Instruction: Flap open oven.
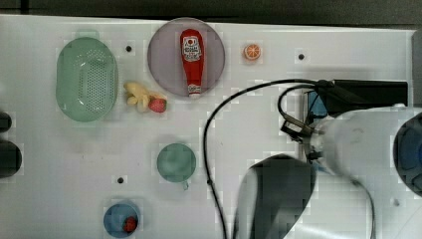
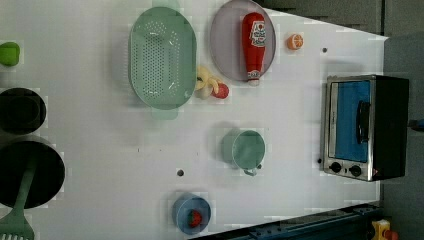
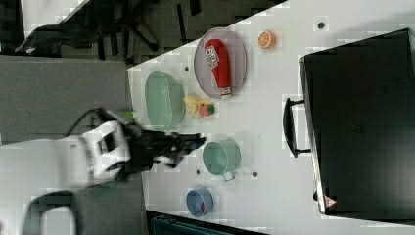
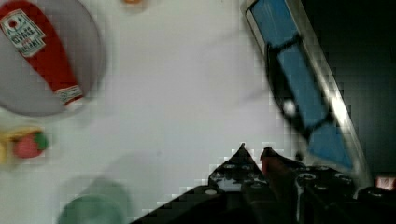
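- Gripper [image 4: 254, 153]: in the wrist view, two black fingertips stand close together with a thin gap and nothing between them, poised above bare white table [image 4: 187, 84] near the oven [image 4: 299, 88]. In the right view the gripper [image 3: 195, 142] points across the table toward a green mug [image 3: 221, 157].
- Oven: a black box with a silver front frame, at the left view's right [image 2: 365, 127]. The left view shows its front: blue-tinted glass flap shut, dark bar handle [image 2: 363, 121], two black knobs below. The right view shows its flat matte top [image 3: 362, 122] and the projecting looped handle [image 3: 289, 128].
- Top view: the white arm covers most of the oven [image 1: 368, 92].
- Other items: perforated green colander [image 2: 161, 57], red ketchup bottle [image 2: 254, 44] on a round grey plate [image 2: 225, 40], orange slice [image 2: 295, 41].
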`<action>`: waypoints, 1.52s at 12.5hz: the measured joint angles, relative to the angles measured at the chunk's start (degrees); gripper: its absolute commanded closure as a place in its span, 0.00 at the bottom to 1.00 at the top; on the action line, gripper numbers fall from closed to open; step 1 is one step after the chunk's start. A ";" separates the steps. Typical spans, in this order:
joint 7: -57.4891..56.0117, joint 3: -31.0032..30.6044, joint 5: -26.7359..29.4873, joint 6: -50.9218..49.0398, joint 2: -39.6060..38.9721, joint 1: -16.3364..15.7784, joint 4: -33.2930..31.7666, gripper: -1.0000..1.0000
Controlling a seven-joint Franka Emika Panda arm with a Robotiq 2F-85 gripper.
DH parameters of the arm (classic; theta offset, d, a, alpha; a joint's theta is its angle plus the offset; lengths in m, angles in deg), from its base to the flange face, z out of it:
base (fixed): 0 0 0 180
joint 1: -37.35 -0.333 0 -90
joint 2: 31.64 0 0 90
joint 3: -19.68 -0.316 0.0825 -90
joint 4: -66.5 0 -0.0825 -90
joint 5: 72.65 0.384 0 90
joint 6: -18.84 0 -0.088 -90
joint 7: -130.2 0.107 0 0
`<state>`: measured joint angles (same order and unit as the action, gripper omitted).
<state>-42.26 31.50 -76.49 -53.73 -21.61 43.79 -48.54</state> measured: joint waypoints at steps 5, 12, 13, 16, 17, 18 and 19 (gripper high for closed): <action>-17.54 6.32 -1.16 17.49 -5.09 0.23 -10.18 0.83; -26.16 10.37 -0.89 29.29 -15.35 1.00 -13.32 0.83; -26.16 10.39 -0.86 29.77 -16.33 0.96 -13.43 0.83; -26.49 10.55 -1.11 31.67 -17.90 1.09 -13.43 0.83; -26.83 10.51 -1.27 32.59 -18.09 1.13 -13.32 0.83; -27.28 10.41 -1.37 32.62 -18.35 1.05 -13.43 0.83; -27.33 10.32 -1.56 32.51 -18.53 0.97 -13.43 0.83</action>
<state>-69.59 41.82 -78.05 -21.22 -40.15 44.76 -61.97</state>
